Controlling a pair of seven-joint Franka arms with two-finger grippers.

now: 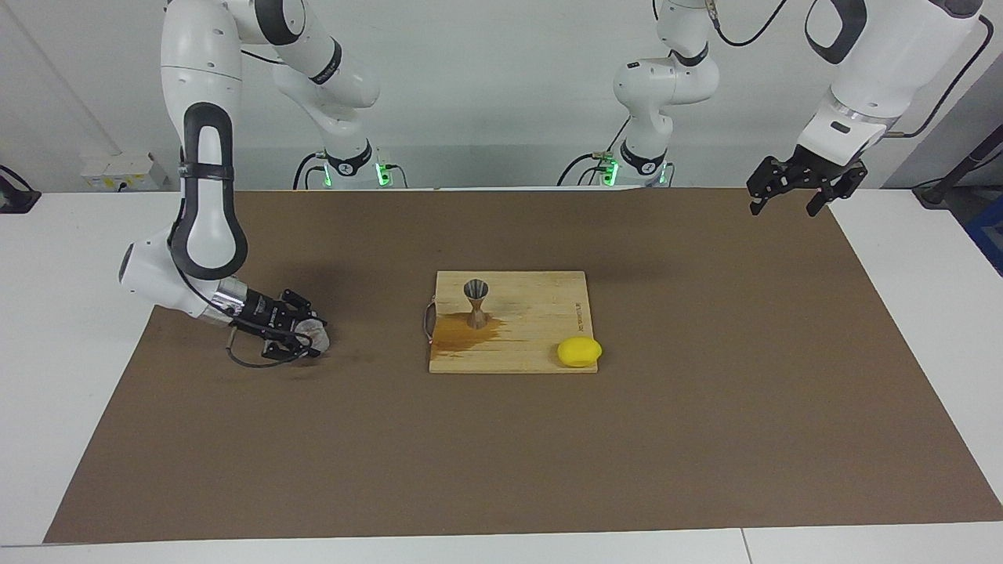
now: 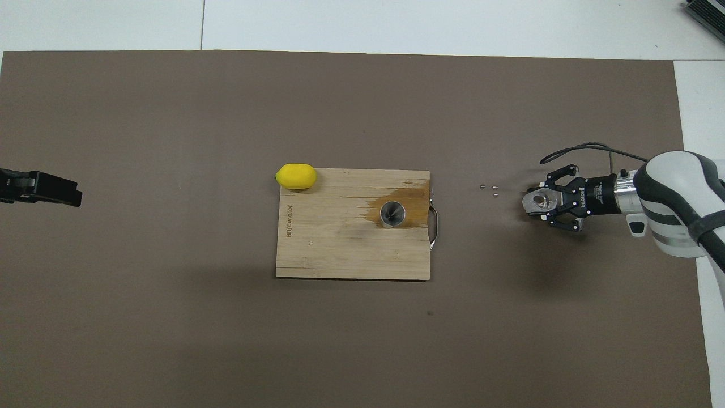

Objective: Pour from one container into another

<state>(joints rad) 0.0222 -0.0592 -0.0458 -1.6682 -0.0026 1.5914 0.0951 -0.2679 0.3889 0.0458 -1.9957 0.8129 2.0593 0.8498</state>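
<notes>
The small clear glass cup (image 1: 317,336) sits low at the brown mat toward the right arm's end of the table, apart from the board. It also shows in the overhead view (image 2: 538,201). My right gripper (image 1: 308,338) (image 2: 535,202) reaches in sideways and is shut on the cup. I cannot tell whether the cup rests on the mat. The silvery metal jigger (image 1: 476,302) (image 2: 392,213) stands upright on the wooden board (image 1: 533,321) (image 2: 340,243), in a brown wet stain (image 1: 462,333). My left gripper (image 1: 790,200) (image 2: 42,188) waits open, raised over the mat at the left arm's end.
A yellow lemon (image 1: 579,352) (image 2: 295,176) lies at the board's corner farthest from the robots, toward the left arm's end. Three small beads or drops (image 2: 488,187) lie on the mat between the board and the cup. The board has a metal handle (image 2: 435,218).
</notes>
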